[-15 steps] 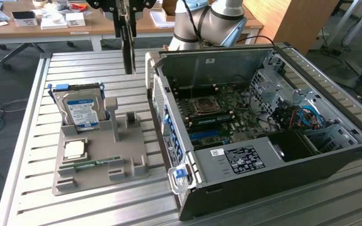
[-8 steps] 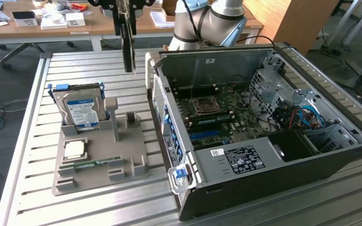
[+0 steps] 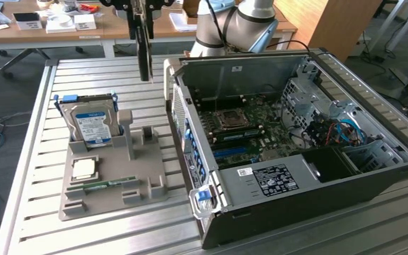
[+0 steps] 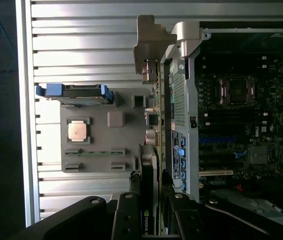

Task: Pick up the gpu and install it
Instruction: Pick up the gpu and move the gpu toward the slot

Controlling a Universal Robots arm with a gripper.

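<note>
Grips the gpu [image 3: 145,53] tight in the end effector [image 3: 145,16], with a finger [image 4: 126,215] on each flat face. Holds the card upright and edge-on above the worktop [image 3: 41,212], toward the edge by the arm's base [image 3: 236,26], over the bare strip between a grey holder [image 3: 144,186] and an open computer case [image 3: 289,212], touching neither. Just beside the card, on the exterior view's right, the case's near wall with its row of blue tabs [image 3: 192,154]: the closest obstacle. In the holder, toward the worktop edge at the exterior view's left: a hard drive [image 3: 91,127] in a blue carrier, standing upright in a slot; a square processor chip [image 3: 83,169] lying flat in a recess; a slim green memory stick [image 3: 112,183] lying in a groove. Inside the case, lying on its side with the panel off: a green motherboard [image 3: 243,135] with a processor socket [image 3: 230,119], a grey power supply [image 3: 275,180] bearing a white label, and blue cables [image 3: 346,130] by the drive cage.
</note>
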